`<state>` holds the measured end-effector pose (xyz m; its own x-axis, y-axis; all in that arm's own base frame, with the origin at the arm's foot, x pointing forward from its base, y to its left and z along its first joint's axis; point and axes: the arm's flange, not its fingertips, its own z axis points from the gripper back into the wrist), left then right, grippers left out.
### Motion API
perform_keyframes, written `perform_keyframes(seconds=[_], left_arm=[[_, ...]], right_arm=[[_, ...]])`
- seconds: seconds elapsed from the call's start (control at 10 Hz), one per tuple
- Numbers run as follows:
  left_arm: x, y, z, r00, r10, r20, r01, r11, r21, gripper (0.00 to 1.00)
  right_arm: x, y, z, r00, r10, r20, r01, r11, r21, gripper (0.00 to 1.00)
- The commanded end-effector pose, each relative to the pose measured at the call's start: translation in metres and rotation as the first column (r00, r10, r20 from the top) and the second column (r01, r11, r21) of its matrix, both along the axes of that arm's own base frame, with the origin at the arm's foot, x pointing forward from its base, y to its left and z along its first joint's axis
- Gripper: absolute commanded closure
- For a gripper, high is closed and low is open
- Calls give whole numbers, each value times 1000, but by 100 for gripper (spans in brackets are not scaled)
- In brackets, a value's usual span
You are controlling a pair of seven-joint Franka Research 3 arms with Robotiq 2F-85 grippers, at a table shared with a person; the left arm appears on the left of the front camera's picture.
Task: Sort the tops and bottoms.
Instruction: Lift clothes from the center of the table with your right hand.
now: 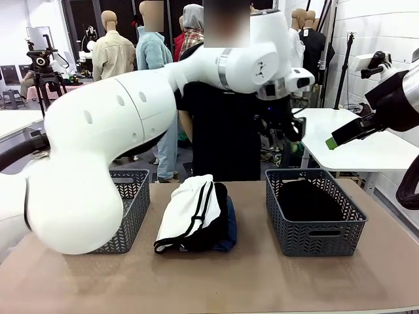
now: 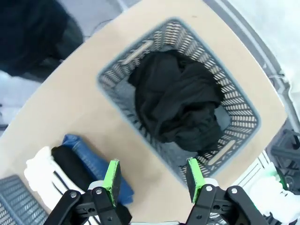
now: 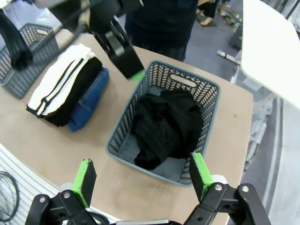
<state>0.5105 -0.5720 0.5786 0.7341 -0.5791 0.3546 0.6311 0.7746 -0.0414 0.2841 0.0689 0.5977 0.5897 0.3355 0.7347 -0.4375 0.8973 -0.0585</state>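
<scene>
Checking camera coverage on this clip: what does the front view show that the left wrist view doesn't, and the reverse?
Front view: the left arm reaching across the middle and the right end effector raised at the right. Left wrist view: the left end effector, open and empty above the right grey basket, with bare floor around the crumpled black top. Both: that basket, and the pile of white top, folded black top and blue jeans.
</scene>
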Motion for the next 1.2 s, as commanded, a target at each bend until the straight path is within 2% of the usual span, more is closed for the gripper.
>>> perform_keyframes(seconds=[0.0,0.1,0.2,0.5,0.6,0.7,0.9,1.0,1.1], left_arm=[[-112,155,-66,990,138,-22,-138,990,20,28],[-127,164,-52,982,190,-17,-189,981,48,28],[8,17,8,998,67,-17,-67,998,13,28],[8,17,8,998,67,-17,-67,998,13,28],[5,20,12,995,97,-32,-96,995,25,28],[10,26,-9,993,72,-94,-67,996,62,28],[-31,91,-34,974,203,-102,-193,976,101,28],[-60,123,-46,973,213,-87,-202,971,124,28],[-88,148,-54,967,189,-168,-173,979,107,28]], right_arm=[[1,1,0,1000,9,5,-9,1000,5,0],[1,1,0,1000,9,5,-9,1000,5,0],[1,1,0,1000,9,5,-9,1000,5,0],[1,1,0,1000,9,5,-9,1000,5,0],[1,1,0,1000,9,5,-9,1000,5,0],[1,1,0,1000,9,5,-9,1000,5,0],[1,1,0,1000,9,5,-9,1000,5,0],[1,1,0,1000,9,5,-9,1000,5,0],[1,1,0,1000,9,5,-9,1000,5,0]])
